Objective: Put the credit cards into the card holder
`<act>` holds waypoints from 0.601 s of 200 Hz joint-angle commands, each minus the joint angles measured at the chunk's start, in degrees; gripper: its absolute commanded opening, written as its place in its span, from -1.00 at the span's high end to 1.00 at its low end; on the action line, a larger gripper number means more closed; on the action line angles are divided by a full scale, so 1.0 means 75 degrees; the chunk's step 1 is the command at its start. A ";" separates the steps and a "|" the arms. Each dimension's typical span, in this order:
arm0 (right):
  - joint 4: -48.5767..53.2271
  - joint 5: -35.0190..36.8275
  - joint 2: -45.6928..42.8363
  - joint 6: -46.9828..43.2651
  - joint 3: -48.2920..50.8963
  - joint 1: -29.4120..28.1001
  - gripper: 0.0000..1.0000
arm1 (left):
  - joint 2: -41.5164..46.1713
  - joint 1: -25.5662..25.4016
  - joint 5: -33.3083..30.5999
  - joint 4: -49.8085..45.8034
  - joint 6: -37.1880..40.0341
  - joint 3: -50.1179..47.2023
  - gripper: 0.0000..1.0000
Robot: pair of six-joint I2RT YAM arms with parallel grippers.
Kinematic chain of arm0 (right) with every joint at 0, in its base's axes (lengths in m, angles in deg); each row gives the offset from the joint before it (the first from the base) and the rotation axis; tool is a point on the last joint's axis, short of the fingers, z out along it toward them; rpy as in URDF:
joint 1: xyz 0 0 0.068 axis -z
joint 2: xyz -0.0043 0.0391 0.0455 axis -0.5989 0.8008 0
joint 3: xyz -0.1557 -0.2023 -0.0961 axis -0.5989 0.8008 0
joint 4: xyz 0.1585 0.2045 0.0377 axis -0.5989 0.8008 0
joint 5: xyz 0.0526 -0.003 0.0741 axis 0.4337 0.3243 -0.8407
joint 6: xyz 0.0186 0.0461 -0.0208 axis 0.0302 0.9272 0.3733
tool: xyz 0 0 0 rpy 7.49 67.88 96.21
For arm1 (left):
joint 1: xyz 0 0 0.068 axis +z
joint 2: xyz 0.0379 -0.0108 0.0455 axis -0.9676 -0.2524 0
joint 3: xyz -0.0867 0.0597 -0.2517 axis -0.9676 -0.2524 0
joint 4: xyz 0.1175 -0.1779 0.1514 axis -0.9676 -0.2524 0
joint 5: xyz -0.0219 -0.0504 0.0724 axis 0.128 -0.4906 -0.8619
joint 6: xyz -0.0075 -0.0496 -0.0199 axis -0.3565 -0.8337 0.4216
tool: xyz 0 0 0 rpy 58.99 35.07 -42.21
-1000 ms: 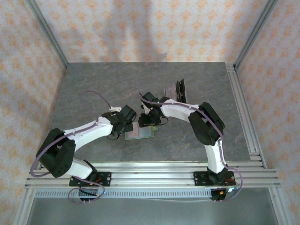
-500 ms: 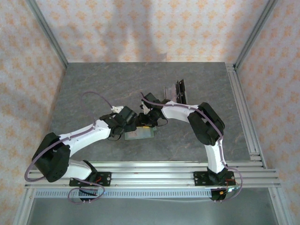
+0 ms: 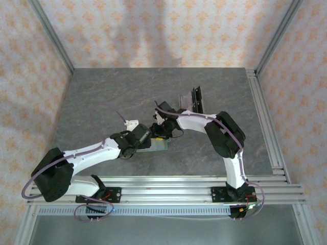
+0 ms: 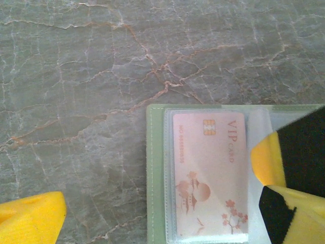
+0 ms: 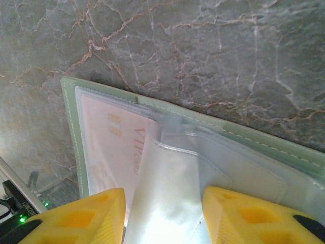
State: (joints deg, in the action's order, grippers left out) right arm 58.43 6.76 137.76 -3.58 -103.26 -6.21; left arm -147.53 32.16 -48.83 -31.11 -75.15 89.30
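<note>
- One sleeve only: keep right gripper (image 5: 162,203) half-closed on the clear plastic sleeve (image 5: 167,183) of the sage-green folding card holder (image 4: 154,173), open on the grey stone table (image 3: 102,97).
- Bring wide-open, empty left gripper (image 3: 145,138) down to pin holder's left edge.
- Versus a second ago: left arm nearer the holder; holder unmoved.

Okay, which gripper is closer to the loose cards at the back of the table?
Right. The right gripper sits over the card holder, in front of the loose cards; the left gripper is at the holder's left side, further from them.
</note>
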 commanded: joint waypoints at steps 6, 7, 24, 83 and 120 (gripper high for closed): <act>-0.0163 0.0120 0.0043 0.0276 0.0233 -0.0055 0.07 | 0.0297 -0.0605 0.0204 0.0463 -0.0110 -0.0305 -1.00; -0.0163 0.0120 0.0043 0.0270 0.0233 -0.0055 0.07 | 0.0309 -0.0609 0.0177 0.0457 -0.0123 -0.0316 -1.00; -0.0179 0.0117 0.0043 0.0267 0.0254 -0.0055 0.07 | 0.0595 -0.0677 -0.0284 0.0273 -0.0455 -0.0472 -0.99; -0.0224 0.0085 0.0052 0.0287 0.0281 -0.0032 0.07 | 0.0672 -0.0689 0.0298 0.0800 -0.0164 -0.0776 -0.99; -0.0239 0.0098 0.0034 0.0290 0.0318 -0.0032 0.07 | 0.0245 -0.0717 0.0422 0.1042 -0.0020 -0.0640 -0.99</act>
State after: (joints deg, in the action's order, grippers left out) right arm 55.87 5.89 137.74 -2.05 -102.58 -6.19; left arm -143.83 27.00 -45.96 -25.32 -76.57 84.36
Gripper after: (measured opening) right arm 0.465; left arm 0.997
